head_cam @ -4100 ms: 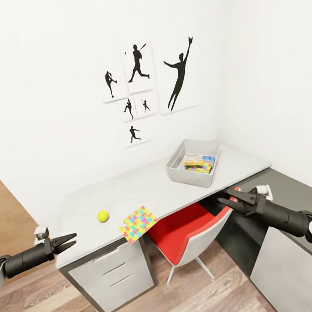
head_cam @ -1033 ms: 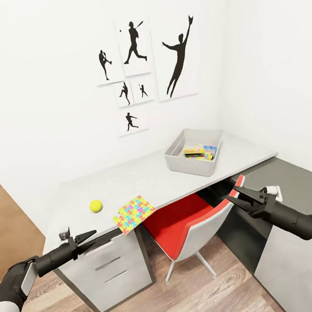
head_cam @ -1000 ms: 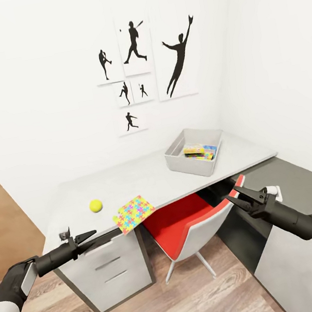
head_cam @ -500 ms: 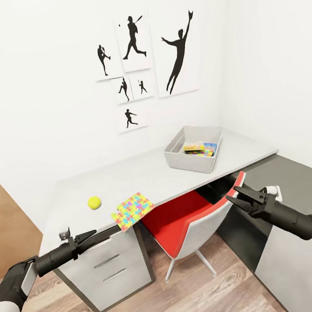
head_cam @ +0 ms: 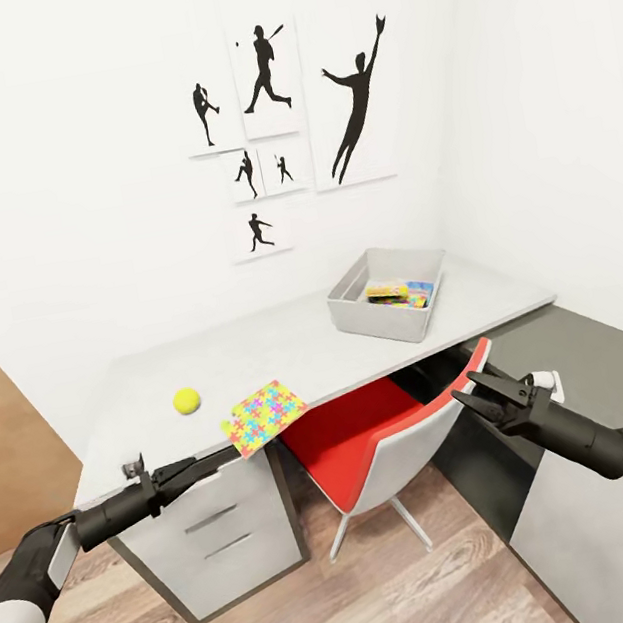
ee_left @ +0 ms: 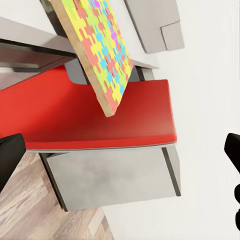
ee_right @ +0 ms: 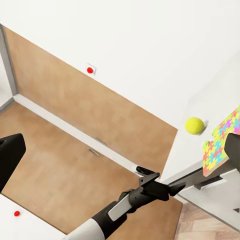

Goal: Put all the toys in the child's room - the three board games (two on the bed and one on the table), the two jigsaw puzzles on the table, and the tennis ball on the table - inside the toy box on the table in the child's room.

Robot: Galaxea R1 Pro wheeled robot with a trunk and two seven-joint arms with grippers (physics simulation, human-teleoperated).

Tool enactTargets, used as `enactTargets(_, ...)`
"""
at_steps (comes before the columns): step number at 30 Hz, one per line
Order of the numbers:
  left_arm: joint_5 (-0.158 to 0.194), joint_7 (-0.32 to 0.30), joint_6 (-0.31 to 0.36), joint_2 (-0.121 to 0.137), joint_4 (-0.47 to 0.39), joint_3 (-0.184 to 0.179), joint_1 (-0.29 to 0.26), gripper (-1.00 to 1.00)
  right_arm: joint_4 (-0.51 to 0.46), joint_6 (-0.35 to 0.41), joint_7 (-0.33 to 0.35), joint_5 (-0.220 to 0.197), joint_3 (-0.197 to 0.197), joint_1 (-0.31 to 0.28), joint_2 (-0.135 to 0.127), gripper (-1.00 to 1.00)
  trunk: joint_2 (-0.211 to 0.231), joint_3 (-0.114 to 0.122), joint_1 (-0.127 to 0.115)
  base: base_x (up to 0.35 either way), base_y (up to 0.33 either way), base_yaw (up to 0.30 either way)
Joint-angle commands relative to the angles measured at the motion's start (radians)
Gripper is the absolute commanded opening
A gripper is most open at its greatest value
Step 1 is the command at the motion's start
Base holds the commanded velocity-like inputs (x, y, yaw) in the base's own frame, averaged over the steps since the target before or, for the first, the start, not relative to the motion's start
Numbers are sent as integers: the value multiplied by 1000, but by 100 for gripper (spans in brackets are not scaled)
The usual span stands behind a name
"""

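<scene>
Desk edge is carrying an overhanging jigsaw puzzle lying just ahead of the nearer left pincer, jaws parted, empty.

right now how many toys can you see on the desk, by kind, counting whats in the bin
tennis ball: 1, loose on the table
jigsaw puzzle: 1, overhanging the front edge
colourful flat items in the toy box: at least 1; kinds and exact count cannot be told
total: at least 3

Red chair blocks the table front; tabletop open.
</scene>
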Motion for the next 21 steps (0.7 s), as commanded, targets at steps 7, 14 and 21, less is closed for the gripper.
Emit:
enactTargets(7, 8, -2, 9, -5, 0, 0, 0, 100, 2, 5, 2, 1, -2, -1, 0, 100, -1, -1, 0, 0, -32, 0)
enactTargets(14, 9, -2, 8, -13, 0, 0, -1, 100, 2, 6, 6, 1, -2, -1, -1, 100, -1, -1, 0, 0, -157, 0)
enactTargets(21, 9, -2, 8, -13, 0, 0, -1, 100, 2, 6, 7, 1, -2, -1, -1, 100, -1, -1, 0, 0, -195, 0)
